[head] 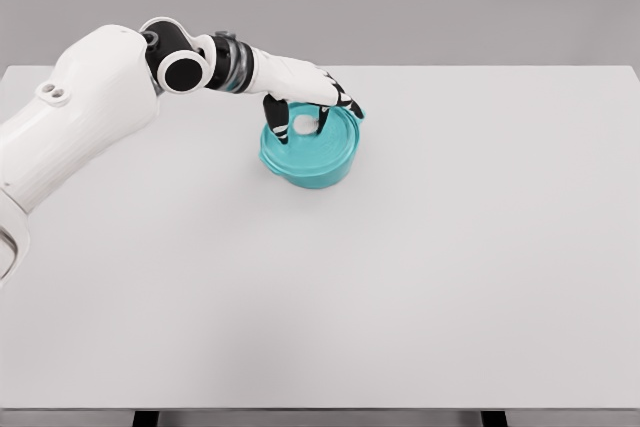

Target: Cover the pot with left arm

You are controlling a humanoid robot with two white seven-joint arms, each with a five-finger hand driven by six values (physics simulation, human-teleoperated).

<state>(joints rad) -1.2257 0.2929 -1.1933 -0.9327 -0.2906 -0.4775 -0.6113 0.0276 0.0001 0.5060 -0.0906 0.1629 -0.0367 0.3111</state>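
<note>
A teal pot (300,169) stands on the white table (400,277), left of the middle and toward the back. A teal lid (325,145) with a white knob (305,124) lies on top of it, slightly tilted and shifted to the left. My left hand (305,112) reaches in from the upper left and hangs over the lid. Its black-tipped fingers (274,112) curl down around the knob. Whether they still squeeze the knob I cannot tell for sure, but they close on it. The right arm is out of view.
The table's far edge runs just behind the pot, with a grey wall beyond. My left upper arm (70,117) fills the upper left of the view.
</note>
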